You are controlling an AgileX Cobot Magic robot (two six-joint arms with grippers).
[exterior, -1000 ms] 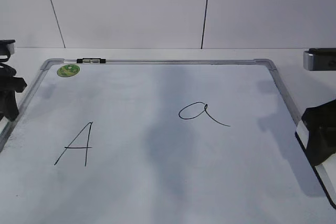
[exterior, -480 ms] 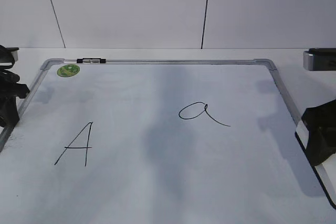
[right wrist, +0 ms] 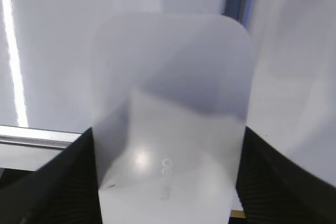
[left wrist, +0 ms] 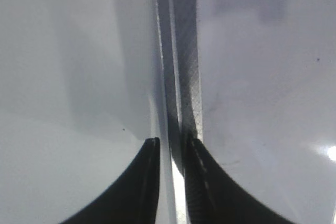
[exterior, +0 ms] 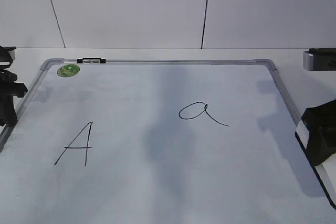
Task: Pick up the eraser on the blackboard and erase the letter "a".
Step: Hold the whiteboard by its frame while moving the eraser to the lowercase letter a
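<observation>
The blackboard (exterior: 157,187) is a white dry-erase board with a silver frame, lying flat. The letter "a" (exterior: 202,113), thin black cursive, sits right of the board's middle. My right gripper (exterior: 319,137) is at the board's right edge, shut on the eraser (exterior: 326,177), a white block with a dark underside. In the right wrist view the eraser (right wrist: 173,108) fills the space between the two fingers of that gripper (right wrist: 167,132). My left gripper (exterior: 8,106) hangs over the board's left edge. In the left wrist view its fingers (left wrist: 172,142) are nearly together over the frame rail (left wrist: 184,77), holding nothing.
An angular capital "A" (exterior: 76,145) is drawn at the board's left. A green round sticker (exterior: 68,70) sits in the far left corner, with a small black clip (exterior: 91,61) on the far frame. A white wall stands behind the table.
My left gripper has drifted slightly left, still over the board's edge. The right gripper with the eraser has barely moved. The letters are unchanged.
</observation>
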